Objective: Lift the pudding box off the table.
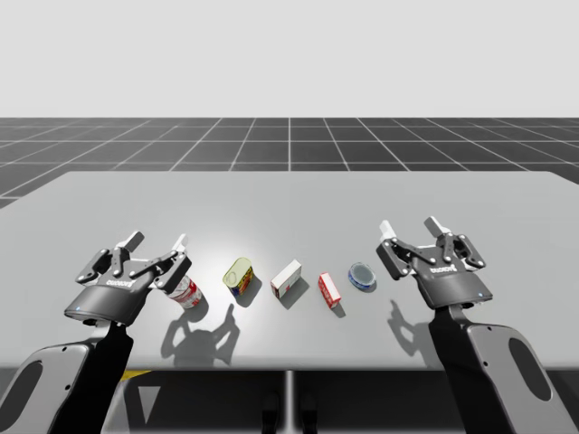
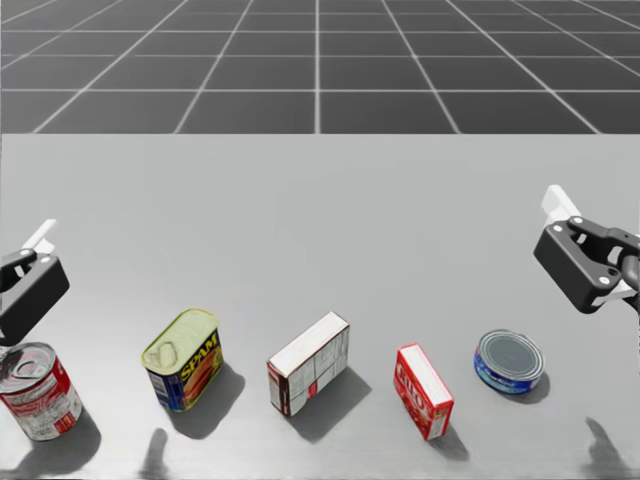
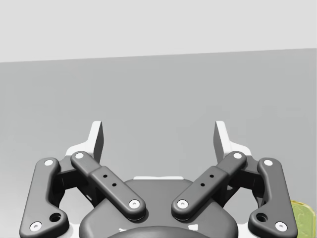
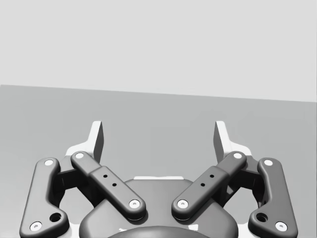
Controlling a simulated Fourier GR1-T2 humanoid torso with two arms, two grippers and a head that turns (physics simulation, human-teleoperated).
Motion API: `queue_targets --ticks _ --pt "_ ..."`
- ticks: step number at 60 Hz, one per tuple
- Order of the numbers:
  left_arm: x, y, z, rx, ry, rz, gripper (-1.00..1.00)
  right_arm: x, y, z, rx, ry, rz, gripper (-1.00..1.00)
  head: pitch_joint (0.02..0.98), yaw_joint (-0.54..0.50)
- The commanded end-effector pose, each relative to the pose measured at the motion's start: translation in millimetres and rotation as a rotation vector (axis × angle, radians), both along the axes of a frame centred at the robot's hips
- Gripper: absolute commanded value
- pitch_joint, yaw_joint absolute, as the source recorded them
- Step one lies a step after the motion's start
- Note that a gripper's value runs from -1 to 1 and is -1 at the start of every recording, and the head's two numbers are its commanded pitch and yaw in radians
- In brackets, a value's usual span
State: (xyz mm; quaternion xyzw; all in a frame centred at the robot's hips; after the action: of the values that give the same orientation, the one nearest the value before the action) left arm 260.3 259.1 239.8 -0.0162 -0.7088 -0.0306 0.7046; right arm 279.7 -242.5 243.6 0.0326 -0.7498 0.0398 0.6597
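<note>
The table (image 1: 289,199) carries 5 items in a row, all lying in the gap between the 2 grippers' fingers. The left gripper (image 1: 157,240) and right gripper (image 1: 409,225) both hover above the surface with fingers spread wide and nothing between them; each wrist view looks past released fingers at bare tabletop.

The pudding box (image 2: 308,365), white with a patterned side, lies mid-row, well apart from either set of fingers and about as far from one as from the other. Toward the left fingers sits a yellow-topped can (image 2: 183,358), then a red-and-white can (image 2: 38,390) just under those fingers. Toward the right fingers lie a red box (image 2: 423,390) and a low blue can (image 2: 508,361).

The pudding box is likely light, thin card: stiff enough to pinch, yet easily dented by a hard squeeze, and its smooth faces may slip. It seems to rest on a long narrow side, so the best hold is probably from above at mid-length, 1 finger on each broad upright face, closing gently. Neighbours on both sides stand clear enough for the fingers to drop in.
</note>
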Motion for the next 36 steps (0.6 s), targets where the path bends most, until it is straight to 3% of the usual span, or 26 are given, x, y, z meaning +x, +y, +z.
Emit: queue_targets --ticks 1,11,23,30,33,36 --pt "-0.1 0.3 0.0 0.005 0.001 -0.004 -1.00 0.1 0.7 -0.6 -0.012 0.004 0.003 -1.00 0.752 -0.01" --pt "0.2 0.3 0.2 0.005 0.000 -0.006 -1.00 0.1 0.8 -0.5 -0.014 0.006 0.006 -1.00 0.846 -0.01" --pt "0.1 -0.7 2.2 -0.007 -0.004 -0.014 -1.00 -0.1 0.7 -0.1 -0.014 0.006 0.005 -1.00 0.856 0.00" --pt "-8.7 -5.0 9.7 -0.058 -0.002 -0.063 -1.00 0.4 0.8 -1.2 -0.015 0.010 0.004 -1.00 0.848 0.00" --pt "-18.3 -9.3 17.7 -0.106 0.007 -0.115 -1.00 0.7 0.7 -1.6 -0.016 0.013 0.001 -1.00 0.841 0.00" --pt "-27.3 -14.2 23.8 -0.101 0.009 -0.136 -1.00 0.7 0.9 -2.0 -0.017 0.015 0.001 -1.00 0.838 0.00"
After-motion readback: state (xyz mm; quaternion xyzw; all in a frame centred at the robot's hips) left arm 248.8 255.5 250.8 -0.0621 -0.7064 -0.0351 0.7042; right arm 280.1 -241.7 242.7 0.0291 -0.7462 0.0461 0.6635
